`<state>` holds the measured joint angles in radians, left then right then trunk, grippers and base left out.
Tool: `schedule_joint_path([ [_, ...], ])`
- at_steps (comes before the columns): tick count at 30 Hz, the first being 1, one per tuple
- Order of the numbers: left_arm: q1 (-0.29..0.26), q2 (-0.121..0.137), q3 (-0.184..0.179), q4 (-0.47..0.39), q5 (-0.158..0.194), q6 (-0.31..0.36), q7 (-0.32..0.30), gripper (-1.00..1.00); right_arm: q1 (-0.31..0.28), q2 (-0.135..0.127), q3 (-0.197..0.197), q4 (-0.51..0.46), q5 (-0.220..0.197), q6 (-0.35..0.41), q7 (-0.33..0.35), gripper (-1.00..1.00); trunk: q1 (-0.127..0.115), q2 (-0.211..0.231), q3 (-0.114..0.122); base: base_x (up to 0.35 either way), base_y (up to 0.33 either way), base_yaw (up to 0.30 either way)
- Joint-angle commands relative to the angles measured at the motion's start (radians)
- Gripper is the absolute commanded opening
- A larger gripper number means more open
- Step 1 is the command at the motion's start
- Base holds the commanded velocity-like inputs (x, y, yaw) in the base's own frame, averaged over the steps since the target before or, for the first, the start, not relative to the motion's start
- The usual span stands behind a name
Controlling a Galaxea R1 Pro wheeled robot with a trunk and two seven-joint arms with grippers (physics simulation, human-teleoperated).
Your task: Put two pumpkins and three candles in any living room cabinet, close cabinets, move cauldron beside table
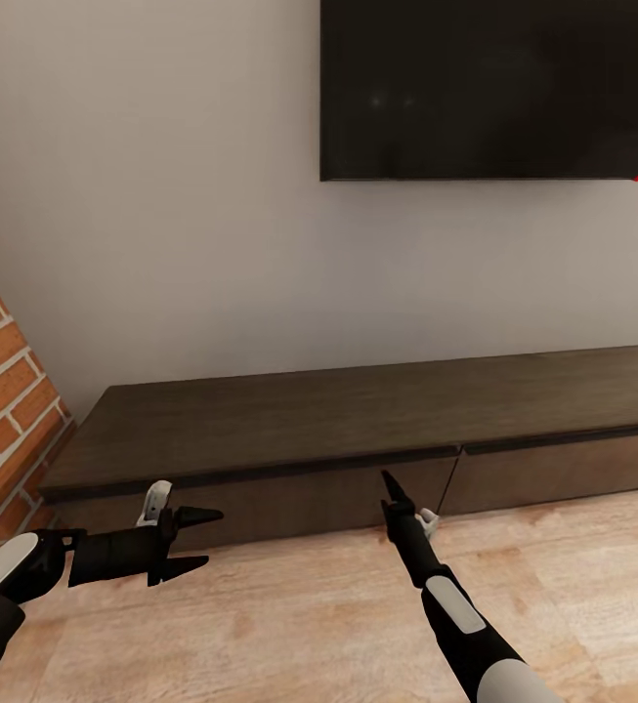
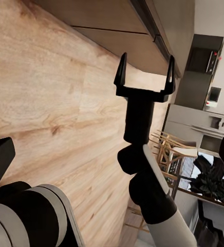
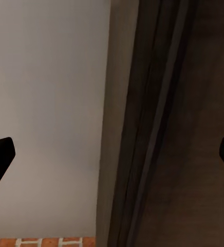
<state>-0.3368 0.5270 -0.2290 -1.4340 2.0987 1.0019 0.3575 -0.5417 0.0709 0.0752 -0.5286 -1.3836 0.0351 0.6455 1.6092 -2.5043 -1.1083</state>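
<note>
Running along the pale wall, the cabinet (image 1: 358,420) is a long, low dark-brown unit with a slab top and two flat fronts, both shut, the seam between them just right of the middle of the head view. A black screen (image 1: 485,88) hangs on the wall above it, a brick column (image 1: 6,391) stands at its left end, and light wood floor (image 1: 289,615) spreads in front. The right gripper (image 1: 389,483) reaches forward over the floor to the cabinet's front, its tip close to the top edge of the left front near the seam — whether it touches cannot be told. In the left wrist view that same right gripper (image 2: 144,72) shows two dark fingers spread wide apart with nothing between them, and the right wrist view looks along the cabinet's (image 3: 173,128) top edge against the wall. The left gripper (image 1: 201,538) hangs low over the floor ahead of the left front, pointing sideways toward the other arm, its two pointed fingers apart and empty.
</note>
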Motion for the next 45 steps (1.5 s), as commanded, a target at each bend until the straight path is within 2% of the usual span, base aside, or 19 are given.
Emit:
schedule_joint_path([
  [1,-0.001,0.001,-0.001,0.000,0.011,0.000,0.009,1.00,0.000,0.000,0.003,0.002,-0.011,-0.001,0.003,1.00,0.000,0.000,-0.001,0.000,0.000,0.000],
  [5,-0.001,0.001,-0.001,0.000,0.010,0.000,0.009,1.00,0.000,0.000,0.002,0.002,-0.010,-0.014,0.002,1.00,0.000,0.000,-0.001,0.000,0.000,0.000],
  [11,-0.001,-0.003,-0.021,0.000,0.009,-0.002,0.009,1.00,0.000,0.002,-0.001,0.008,-0.011,-0.018,-0.010,1.00,0.000,0.000,-0.001,0.000,0.000,0.000],
  [28,-0.001,-0.016,-0.023,0.000,0.009,-0.002,0.009,1.00,-0.001,-0.003,0.000,0.010,-0.012,-0.010,-0.015,1.00,0.000,0.000,-0.001,0.025,0.000,0.000],
  [34,-0.001,-0.016,-0.025,0.000,0.009,-0.002,0.009,1.00,-0.001,-0.003,-0.001,0.012,-0.014,-0.011,-0.055,1.00,0.000,0.000,-0.001,0.086,0.000,0.000],
  [40,-0.001,-0.016,-0.025,0.001,0.009,-0.002,0.009,1.00,-0.001,-0.002,-0.030,0.016,-0.026,-0.008,-0.063,1.00,0.000,0.000,-0.001,0.199,0.000,0.000],
  [45,-0.001,-0.016,-0.025,0.003,0.009,-0.002,0.009,1.00,-0.001,-0.002,-0.033,0.016,-0.028,-0.008,-0.064,1.00,0.000,0.000,-0.001,0.225,0.000,0.000],
])
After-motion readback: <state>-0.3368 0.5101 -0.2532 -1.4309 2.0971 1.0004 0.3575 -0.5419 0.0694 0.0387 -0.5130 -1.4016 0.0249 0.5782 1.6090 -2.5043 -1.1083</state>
